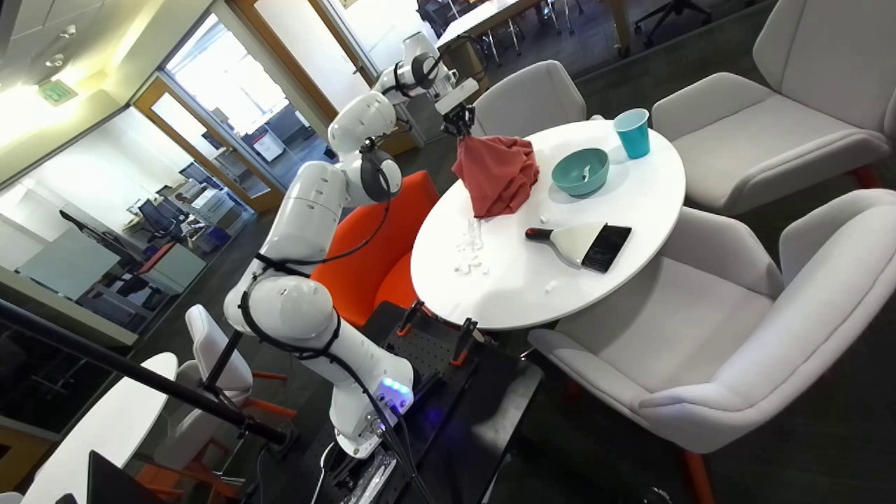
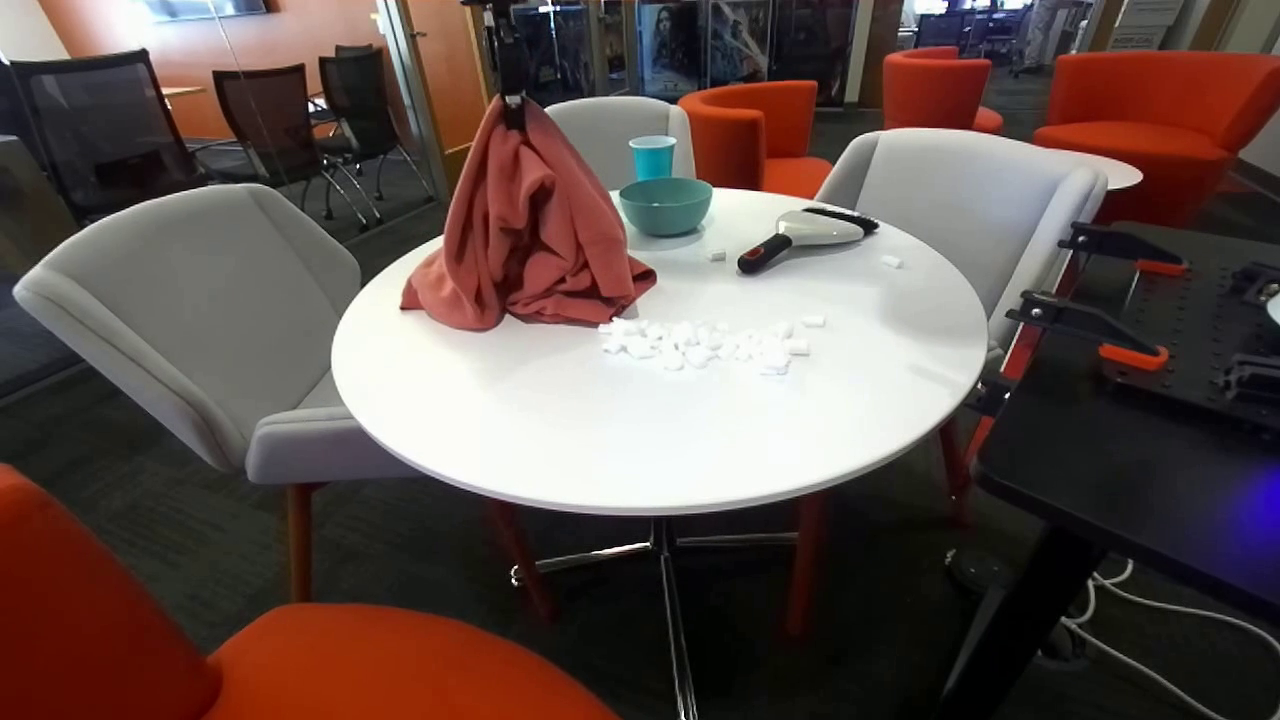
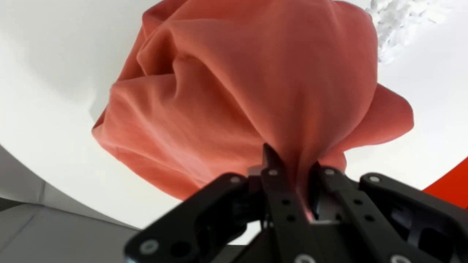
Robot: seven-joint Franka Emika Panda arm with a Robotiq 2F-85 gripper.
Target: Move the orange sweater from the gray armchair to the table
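The orange sweater (image 1: 498, 178) hangs from my gripper (image 1: 460, 127) in folds, its lower part resting on the round white table (image 1: 504, 297). In an exterior view the sweater (image 2: 535, 235) forms a tent under my gripper (image 2: 513, 108), at the far left of the tabletop (image 2: 600, 430). In the wrist view the fingers (image 3: 292, 159) are shut on a bunched fold of the sweater (image 3: 226, 95). A gray armchair (image 1: 528, 101) stands at the table beside the gripper, with nothing seen on its visible part; it also shows in an exterior view (image 2: 200, 310).
On the table are a teal bowl (image 1: 570, 180), a blue cup (image 1: 633, 133), a brush (image 1: 570, 243) and small white pieces (image 2: 690, 345) close to the sweater. Other gray armchairs (image 1: 686, 315) and an orange chair (image 1: 385, 245) surround the table. Clamps (image 2: 1090, 330) sit on the robot's stand.
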